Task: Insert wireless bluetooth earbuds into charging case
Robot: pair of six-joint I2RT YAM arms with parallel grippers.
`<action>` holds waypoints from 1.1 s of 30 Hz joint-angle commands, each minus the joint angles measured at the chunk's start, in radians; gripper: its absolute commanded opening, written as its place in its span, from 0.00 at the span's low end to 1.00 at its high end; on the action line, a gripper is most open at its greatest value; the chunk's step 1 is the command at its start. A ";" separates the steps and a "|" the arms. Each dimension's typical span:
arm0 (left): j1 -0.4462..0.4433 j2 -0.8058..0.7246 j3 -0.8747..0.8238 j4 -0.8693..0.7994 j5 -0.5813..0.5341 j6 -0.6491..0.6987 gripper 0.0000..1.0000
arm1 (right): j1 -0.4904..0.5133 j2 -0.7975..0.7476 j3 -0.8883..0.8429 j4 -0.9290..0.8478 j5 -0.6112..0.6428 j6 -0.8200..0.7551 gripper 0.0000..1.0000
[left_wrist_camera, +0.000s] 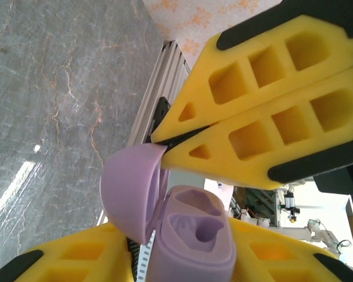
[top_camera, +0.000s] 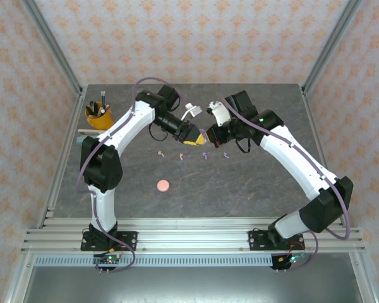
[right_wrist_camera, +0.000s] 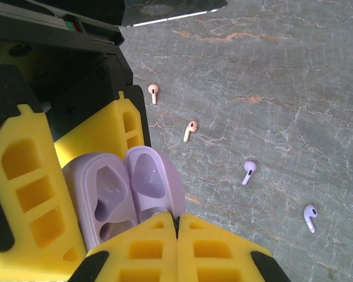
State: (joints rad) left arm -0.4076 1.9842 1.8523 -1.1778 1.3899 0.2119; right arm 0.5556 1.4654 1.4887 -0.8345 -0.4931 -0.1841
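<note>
Left end effector (left_wrist_camera: 185,249) is where I look first: its yellow fingers stand narrow, closed against both sides of the lilac charging case (left_wrist_camera: 197,235). It holds the case up off the table (top_camera: 252,189) with its two empty wells showing. My right end effector (right_wrist_camera: 176,226) meets it from the other side, fingers pressed fully together and pushing against the rim of the hinged lid (right_wrist_camera: 147,173), which stands swung open.

From the top view, both end effectors join over the middle of the table. The wireless bluetooth earbuds lie loose on the table in a row, just on the near side of that meeting point and apart from the case. From left to right I see a pink earbud (top_camera: 160,153), a second pink earbud (top_camera: 180,155), a lilac earbud (top_camera: 205,155) and a second lilac earbud (top_camera: 226,154).

Nearer the arm bases sits a round pink case (top_camera: 163,185). An orange cup (top_camera: 100,116) stands at the far left.
</note>
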 commanded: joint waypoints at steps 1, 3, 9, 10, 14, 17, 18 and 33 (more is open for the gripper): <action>-0.011 0.018 0.040 -0.031 0.029 0.021 0.37 | 0.006 0.010 0.031 -0.005 -0.015 0.001 0.00; -0.012 0.020 0.042 -0.031 0.030 0.021 0.33 | 0.006 0.010 0.032 -0.006 -0.012 0.001 0.00; -0.013 0.022 0.032 -0.037 0.030 0.033 0.22 | 0.006 0.008 0.035 -0.010 -0.001 0.002 0.00; -0.013 0.022 0.031 -0.039 0.029 0.035 0.21 | 0.006 0.007 0.036 -0.009 0.001 0.001 0.00; -0.012 0.022 0.025 -0.042 0.032 0.044 0.16 | 0.006 0.010 0.039 -0.008 0.004 0.004 0.00; -0.012 0.022 0.022 -0.045 0.028 0.048 0.11 | 0.006 0.011 0.043 -0.003 0.018 0.015 0.00; -0.013 0.022 0.021 -0.045 0.024 0.048 0.08 | 0.006 0.010 0.043 0.002 0.032 0.022 0.00; -0.012 -0.091 -0.045 0.214 -0.209 -0.126 0.00 | -0.161 -0.158 0.042 -0.001 0.124 0.197 0.65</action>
State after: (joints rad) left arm -0.4129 1.9793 1.8210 -1.0573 1.2713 0.1535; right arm 0.4236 1.3655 1.5555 -0.8463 -0.3954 -0.0677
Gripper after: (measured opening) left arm 0.234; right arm 0.641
